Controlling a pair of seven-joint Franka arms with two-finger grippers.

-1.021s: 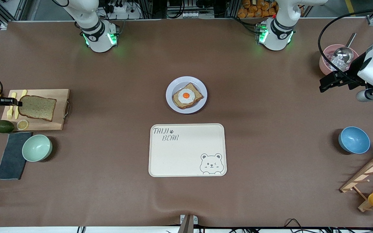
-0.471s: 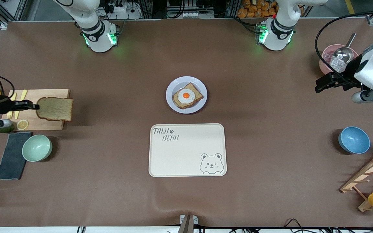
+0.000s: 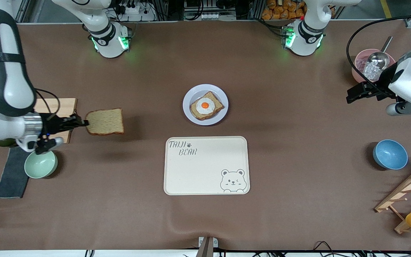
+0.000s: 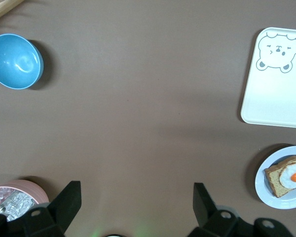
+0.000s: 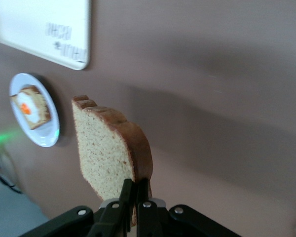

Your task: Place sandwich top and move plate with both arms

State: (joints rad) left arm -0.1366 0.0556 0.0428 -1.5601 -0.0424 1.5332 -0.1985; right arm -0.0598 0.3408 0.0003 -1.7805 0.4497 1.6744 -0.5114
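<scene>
Two bread slices (image 3: 105,122), three bowls (image 3: 390,154), one plate (image 3: 189,96), one tray (image 3: 205,166).

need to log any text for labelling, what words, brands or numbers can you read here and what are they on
"TAIJI" and an unclear word under it: printed with a paw mark on the cream bear tray, in the corner nearest the plate and the right arm's end of the table.
Marks on the collars of the two arm bases: too small to read.
No text shows on the plate, bread slice or bowls.
</scene>
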